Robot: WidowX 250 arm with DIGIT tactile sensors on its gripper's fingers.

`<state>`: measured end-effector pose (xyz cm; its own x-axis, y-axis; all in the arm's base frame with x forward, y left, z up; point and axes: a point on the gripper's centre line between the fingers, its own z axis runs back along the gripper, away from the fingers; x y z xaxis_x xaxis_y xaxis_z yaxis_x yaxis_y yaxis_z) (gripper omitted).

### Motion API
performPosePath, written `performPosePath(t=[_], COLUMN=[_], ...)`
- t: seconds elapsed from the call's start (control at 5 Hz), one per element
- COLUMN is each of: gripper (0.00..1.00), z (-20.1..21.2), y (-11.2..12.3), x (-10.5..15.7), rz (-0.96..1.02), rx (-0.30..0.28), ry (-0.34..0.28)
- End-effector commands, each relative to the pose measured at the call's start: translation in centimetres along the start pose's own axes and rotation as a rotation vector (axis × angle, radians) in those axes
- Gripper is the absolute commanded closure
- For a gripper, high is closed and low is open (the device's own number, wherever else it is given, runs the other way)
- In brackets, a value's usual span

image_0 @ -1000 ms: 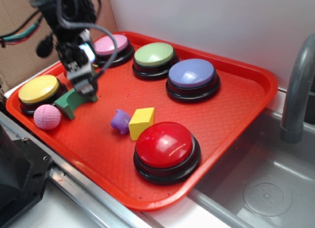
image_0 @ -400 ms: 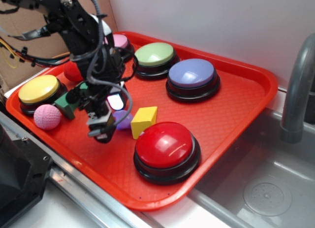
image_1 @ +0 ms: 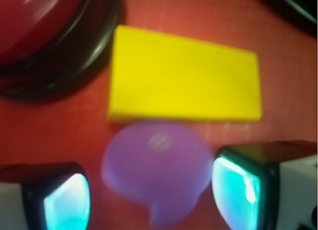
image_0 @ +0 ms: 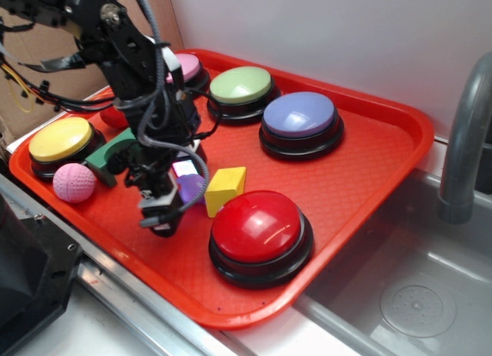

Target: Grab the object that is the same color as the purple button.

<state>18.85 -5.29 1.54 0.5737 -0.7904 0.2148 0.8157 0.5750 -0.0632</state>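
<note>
The purple toy figure is largely hidden behind the arm in the exterior view. The wrist view is blurred; the red button is cut off there.

Wrist view: purple toy figure lying between the two spread fingers of the end effector, touching the yellow block beyond it; red button at upper left; red tray beneath.

Red tray carries five dome buttons, pink ball, green arch, yellow block, purple toy, possibly more behind the arm.
</note>
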Motion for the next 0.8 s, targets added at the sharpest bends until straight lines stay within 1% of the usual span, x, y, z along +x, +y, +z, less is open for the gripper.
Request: performPosePath(t=[0.0,0.2,0.4,0.6], gripper=[1.00,1.00,1.00,1.00], z=[-0.2,1.0,6.1,10.6], y=[-0.3,0.0,2.2,3.8], x=[0.9,0.7,1.3,2.3], rz=[0.020,0.074,0.326,0.563], rx=[0.048,0.086,0.102,0.188], ry=[-0.008,0.003,-0.010,-0.032])
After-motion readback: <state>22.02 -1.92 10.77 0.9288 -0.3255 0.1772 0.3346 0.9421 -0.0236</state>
